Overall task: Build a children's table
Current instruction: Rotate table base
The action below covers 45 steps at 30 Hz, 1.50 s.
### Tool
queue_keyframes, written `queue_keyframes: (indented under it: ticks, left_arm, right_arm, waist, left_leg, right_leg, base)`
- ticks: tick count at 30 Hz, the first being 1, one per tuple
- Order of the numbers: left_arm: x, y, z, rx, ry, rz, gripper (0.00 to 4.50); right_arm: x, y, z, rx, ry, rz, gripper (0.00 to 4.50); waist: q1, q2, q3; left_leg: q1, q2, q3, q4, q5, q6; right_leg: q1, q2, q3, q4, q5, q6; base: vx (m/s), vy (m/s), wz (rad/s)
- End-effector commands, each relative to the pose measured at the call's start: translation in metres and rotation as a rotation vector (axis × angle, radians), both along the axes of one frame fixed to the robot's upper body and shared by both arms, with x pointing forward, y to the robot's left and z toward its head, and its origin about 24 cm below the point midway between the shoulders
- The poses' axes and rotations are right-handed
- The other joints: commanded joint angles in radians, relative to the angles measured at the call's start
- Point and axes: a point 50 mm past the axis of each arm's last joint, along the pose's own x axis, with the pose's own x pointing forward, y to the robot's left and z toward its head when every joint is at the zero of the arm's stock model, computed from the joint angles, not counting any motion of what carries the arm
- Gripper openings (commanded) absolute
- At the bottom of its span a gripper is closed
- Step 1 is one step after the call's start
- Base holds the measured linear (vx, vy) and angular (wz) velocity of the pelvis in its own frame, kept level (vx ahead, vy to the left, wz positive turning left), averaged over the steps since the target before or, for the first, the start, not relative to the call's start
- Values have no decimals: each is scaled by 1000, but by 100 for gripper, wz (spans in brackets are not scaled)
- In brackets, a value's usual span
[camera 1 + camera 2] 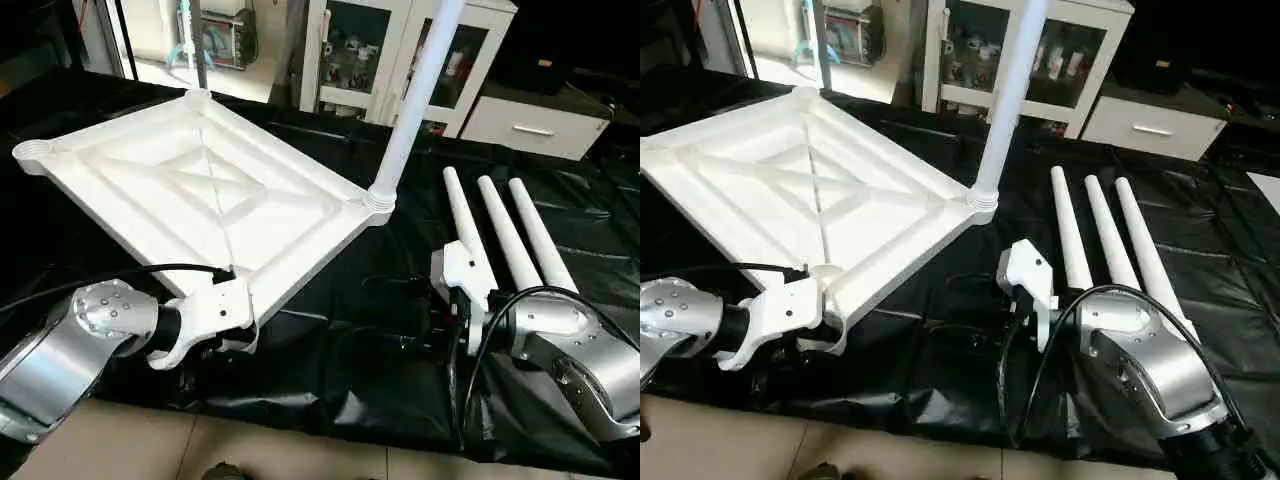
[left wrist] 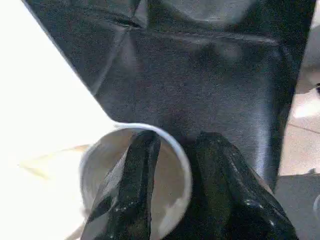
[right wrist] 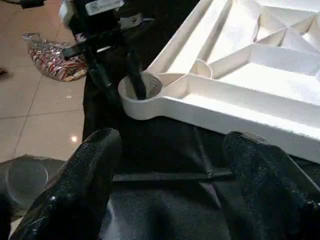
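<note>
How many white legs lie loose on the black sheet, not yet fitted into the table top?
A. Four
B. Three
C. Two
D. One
B: three loose legs lie side by side on the black sheet by the right hand, while only one fitted leg stands upright in a corner socket of the table top.

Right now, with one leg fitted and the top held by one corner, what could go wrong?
1. The left gripper holds the table top only by the wall of one corner socket, one finger inside; the tilted top may slip or swing.
2. The fitted leg stands tall and could lever loose.
3. The open right gripper hangs near the three loose legs and might roll them.
</note>
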Motion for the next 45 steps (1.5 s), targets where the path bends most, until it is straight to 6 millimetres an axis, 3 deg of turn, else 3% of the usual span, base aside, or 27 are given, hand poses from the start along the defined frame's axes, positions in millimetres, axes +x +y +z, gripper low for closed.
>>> queue_keyframes:
  ticks: [1,3,4,7,9,10,12,14,15,16,18,20,21,23,24,26,27,28,29,30,31,33,38,39,42,44,45]
  left_arm:
    - [2,-3,-1,8,-14,-15,159]
    - [8,-7,-6,5,-23,-13,159]
    - [10,-9,-8,2,-24,-14,159]
    - [18,-20,-12,-18,-31,-33,159]
    - [22,-26,-13,-38,-34,-44,159]
    - [25,-30,-14,-42,-41,-49,159]
    - [30,-35,-15,-47,-51,-59,159]
    - [36,-44,-18,-56,-56,-82,159]
    - [36,-44,-18,-56,-56,-82,159]
    - [39,-48,-19,-59,-62,-91,159]
    - [45,-56,-20,-71,-74,-108,159]
    - [51,-64,-21,-82,-88,-124,159]
    - [53,-68,-22,-91,-92,-129,159]
    - [58,-78,-22,-109,-102,-143,159]
    - [60,-85,-23,-123,-104,-149,159]
    - [63,-93,-23,-138,-108,-157,159]
    - [65,-97,-23,-141,-111,-163,159]
    - [66,-100,-24,-145,-114,-167,159]
    - [67,-103,-24,-151,-117,-171,159]
    - [70,-110,-24,-160,-129,-175,159]
    - [73,-115,-24,-172,-139,-177,159]
    - [80,-128,-22,-221,-180,-149,159]
    - [89,-134,-16,-265,-224,-105,159]
    - [90,-134,-12,-296,-226,-95,159]
    - [92,-128,6,-428,-232,-70,159]
    - [93,-124,11,-464,-245,-63,159]
    - [95,-115,18,-499,-264,-39,159]
  right_arm:
    - [-2,-3,5,-11,-17,7,363]
    - [-5,-4,3,-25,-4,11,363]
    - [-7,-5,1,-35,2,13,363]
    - [-11,-11,-6,-81,14,0,363]
    - [-11,-16,-9,-110,8,-38,363]
    - [-10,-19,-11,-121,8,-65,363]
    - [-9,-24,-14,-142,1,-120,363]
    - [-7,-35,-17,-171,-13,-223,363]
    - [-7,-35,-17,-172,-13,-225,363]
    - [-5,-39,-18,-187,-23,-270,363]
    - [-3,-47,-20,-219,-39,-356,363]
    - [-1,-53,-21,-230,-57,-426,363]
    - [-1,-55,-21,-227,-61,-451,363]
    - [-1,-57,-20,-229,-68,-484,363]
    - [-3,-57,-20,-227,-70,-494,363]
    - [-4,-57,-19,-226,-74,-502,363]
    - [-5,-57,-19,-226,-76,-506,363]
    - [-5,-57,-19,-227,-78,-511,363]
    - [-6,-58,-19,-227,-80,-517,363]
    - [-7,-58,-18,-228,-84,-529,363]
    - [-7,-59,-18,-228,-88,-538,363]
    - [-8,-59,-16,-227,-98,-555,363]
    - [-6,-60,-15,-222,-106,-567,363]
    - [-6,-60,-14,-219,-108,-569,363]
    - [-2,-60,-11,-197,-115,-578,363]
    - [-1,-59,-10,-184,-117,-585,363]
    - [2,-58,-8,-159,-117,-589,363]
  waist:
    - [3,20,-57]
    - [2,21,-57]
    - [6,23,-56]
    - [13,27,-55]
    - [19,26,-57]
    - [19,33,-58]
    - [18,30,-57]
    - [18,39,-57]
    - [18,37,-59]
    - [19,55,-58]
    - [15,46,-60]
    - [12,63,-58]
    - [14,65,-62]
    - [11,73,-64]
    - [12,83,-64]
    - [10,88,-67]
    - [9,85,-67]
    - [9,95,-70]
    - [7,92,-72]
    - [8,104,-74]
    - [5,106,-73]
    - [3,103,-79]
    - [-10,100,-78]
    - [-12,101,-77]
    - [-16,86,-75]
    - [-19,90,-72]
    - [-20,69,-72]
  left_leg:
    - [24,49,-30,-87,-379,-61]
    - [25,51,-33,-89,-389,-65]
    - [32,51,-31,-87,-403,-67]
    - [30,51,-33,-90,-417,-69]
    - [29,50,-35,-90,-425,-72]
    - [32,50,-36,-88,-431,-75]
    - [33,48,-36,-88,-442,-75]
    - [33,48,-36,-87,-448,-70]
    - [33,47,-37,-86,-446,-70]
    - [33,46,-40,-87,-446,-72]
    - [32,45,-39,-84,-448,-67]
    - [32,40,-37,-82,-456,-61]
    - [33,41,-39,-81,-453,-58]
    - [27,41,-39,-80,-428,-45]
    - [22,42,-40,-81,-404,-37]
    - [24,41,-37,-78,-395,-31]
    - [18,41,-37,-79,-380,-25]
    - [16,41,-36,-77,-357,-18]
    - [15,40,-34,-74,-340,-10]
    - [14,40,-36,-74,-329,-8]
    - [13,40,-34,-73,-325,-5]
    - [10,38,-32,-68,-278,17]
    - [2,35,-31,-65,-262,43]
    - [3,36,-31,-66,-267,44]
    - [5,37,-29,-65,-277,49]
    - [10,41,-30,-68,-298,45]
    - [8,40,-27,-68,-298,49]
  right_leg:
    - [23,-47,38,-78,-361,-138]
    - [22,-48,37,-79,-374,-134]
    - [16,-47,37,-82,-381,-132]
    - [21,-49,37,-85,-387,-131]
    - [23,-52,36,-88,-398,-126]
    - [22,-52,36,-86,-398,-126]
    - [21,-52,35,-93,-418,-120]
    - [21,-52,36,-98,-429,-117]
    - [23,-52,35,-96,-429,-118]
    - [23,-53,35,-96,-427,-119]
    - [26,-51,32,-98,-428,-119]
    - [24,-49,31,-106,-447,-115]
    - [27,-51,32,-103,-448,-115]
    - [33,-52,31,-104,-441,-119]
    - [36,-53,33,-100,-420,-126]
    - [37,-50,33,-100,-380,-141]
    - [41,-50,32,-98,-367,-144]
    - [43,-50,33,-95,-339,-150]
    - [45,-49,32,-92,-318,-157]
    - [47,-50,33,-90,-302,-164]
    - [46,-48,33,-92,-293,-167]
    - [53,-49,32,-88,-249,-180]
    - [57,-49,27,-91,-275,-180]
    - [56,-49,27,-93,-290,-177]
    - [50,-51,25,-97,-359,-172]
    - [43,-48,25,-100,-379,-167]
    - [43,-48,25,-100,-385,-162]
  base:
    - [0,0,0]
    - [0,0,0]
    - [0,0,0]
    - [0,0,0]
    - [0,0,0]
    - [0,0,0]
    - [0,0,0]
    - [0,0,0]
    - [0,0,0]
    - [0,0,0]
    - [0,0,0]
    - [0,0,0]
    - [0,0,0]
    - [0,0,0]
    - [0,0,0]
    - [0,0,0]
    - [0,0,0]
    - [0,0,0]
    - [0,0,0]
    - [0,0,0]
    - [0,0,0]
    - [0,0,0]
    - [0,0,0]
    - [0,0,0]
    - [0,0,0]
    - [0,0,0]
    - [0,0,0]
